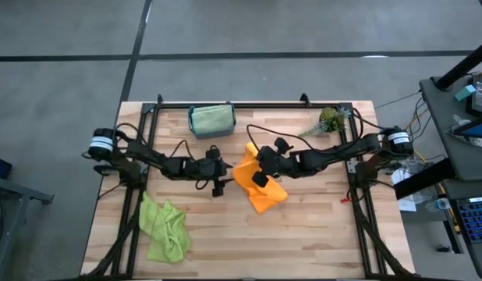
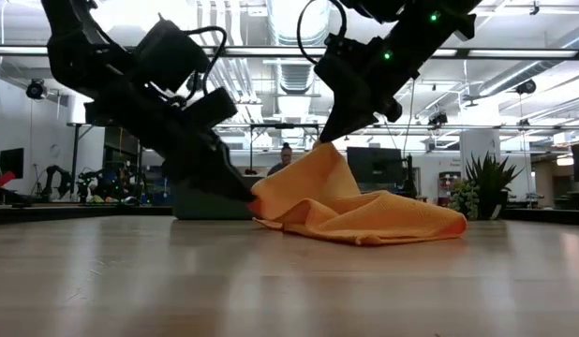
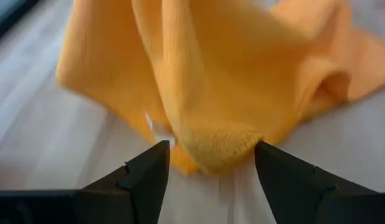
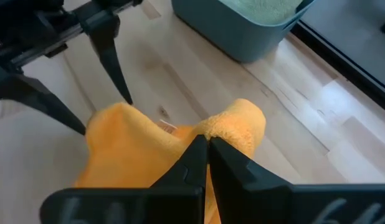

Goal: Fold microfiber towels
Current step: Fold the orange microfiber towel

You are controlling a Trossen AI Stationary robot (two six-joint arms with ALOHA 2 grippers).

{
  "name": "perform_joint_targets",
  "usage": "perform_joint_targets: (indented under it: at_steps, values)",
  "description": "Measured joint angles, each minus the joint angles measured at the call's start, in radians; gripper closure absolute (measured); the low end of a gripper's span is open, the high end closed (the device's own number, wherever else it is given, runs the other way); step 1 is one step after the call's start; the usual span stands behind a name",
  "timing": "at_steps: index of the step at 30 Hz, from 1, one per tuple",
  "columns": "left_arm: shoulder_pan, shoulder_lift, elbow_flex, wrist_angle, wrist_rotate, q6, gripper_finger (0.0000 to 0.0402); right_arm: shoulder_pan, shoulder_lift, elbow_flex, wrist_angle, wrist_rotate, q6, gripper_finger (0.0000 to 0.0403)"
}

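On the table (image 1: 319, 226), one orange towel (image 1: 260, 191), one lime towel (image 1: 164, 226).

1. High view: overhead, straight down, whole desk (image 1: 303, 234).
2. Low view: desk-top level, facing the room.
3. Wrist views: very close, both on the orange towel (image 3: 230, 74), shared with all views.

Orange towel (image 1: 260, 187), fine ribbed weave, plain. Lime green towel (image 1: 164, 229), plain. Pale sage green towel (image 1: 212, 119) in teal bin (image 1: 193, 125). Bench (image 1: 303, 234) pale wood, planked grain. Both tools dark: left tool (image 1: 223, 181), right tool (image 1: 255, 173). Plant sprig (image 1: 328, 121) green.
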Motion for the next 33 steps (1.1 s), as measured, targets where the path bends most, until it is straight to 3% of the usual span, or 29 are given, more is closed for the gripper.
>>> perform_joint_targets:
  at_steps: [3,6,11,13,25,33]
  values:
    - [0.000,0.015,0.002,0.046,-0.008,0.016,0.0189,0.000,0.000,0.000,0.005,0.000,0.000,0.0394]
    - [0.000,0.013,0.002,0.078,-0.023,0.016,0.0222,0.000,0.000,0.000,0.014,0.000,0.015,0.0394]
    - [0.000,-0.003,0.022,0.091,-0.023,0.016,0.0357,0.002,-0.005,0.004,0.028,-0.016,0.020,0.0384]
    - [0.000,-0.020,0.036,0.090,-0.023,0.009,0.0388,0.002,-0.015,0.019,0.003,-0.018,0.027,0.0369]
    - [0.000,-0.265,0.064,0.073,-0.027,-0.045,0.0401,0.041,-0.102,0.202,-0.355,-0.016,0.119,0.0235]
    - [0.000,-0.310,0.063,0.065,-0.053,-0.052,0.0401,0.183,-0.128,0.211,-0.371,-0.022,0.138,0.0203]
